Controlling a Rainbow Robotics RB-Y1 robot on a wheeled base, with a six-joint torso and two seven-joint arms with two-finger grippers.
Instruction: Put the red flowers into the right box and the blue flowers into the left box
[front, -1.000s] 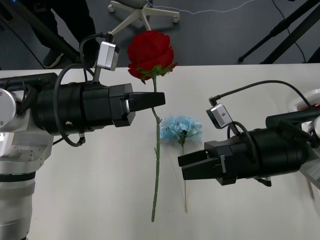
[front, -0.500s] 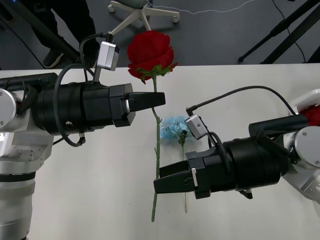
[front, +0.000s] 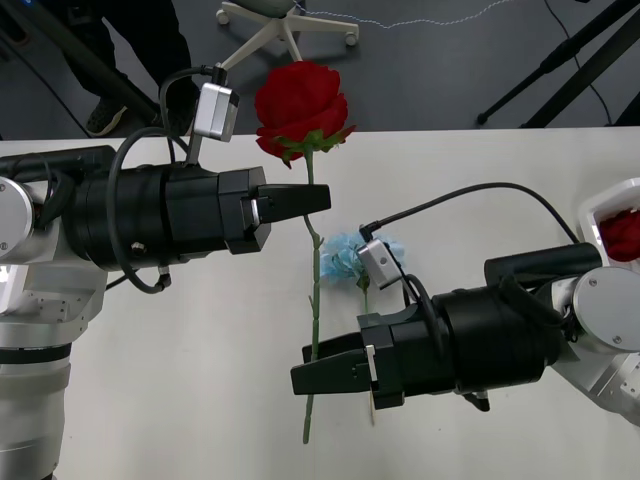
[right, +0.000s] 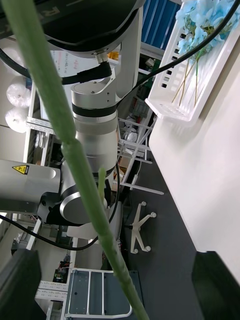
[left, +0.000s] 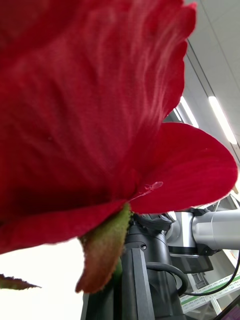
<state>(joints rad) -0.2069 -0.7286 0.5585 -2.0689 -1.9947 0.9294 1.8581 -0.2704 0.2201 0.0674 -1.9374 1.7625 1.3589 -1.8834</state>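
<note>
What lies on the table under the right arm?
A blue flower: head visible, stem mostly covered by the right gripper, open around the stem of the red rose the left gripper holds.

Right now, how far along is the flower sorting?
Done: a red flower lies in the right box, and blue flowers sit in a white box seen from the right wrist. In hand: the left gripper grips the red rose by its stem near the bloom, and the open right gripper brackets the lower stem. Left: that rose and the blue flower on the table.
</note>
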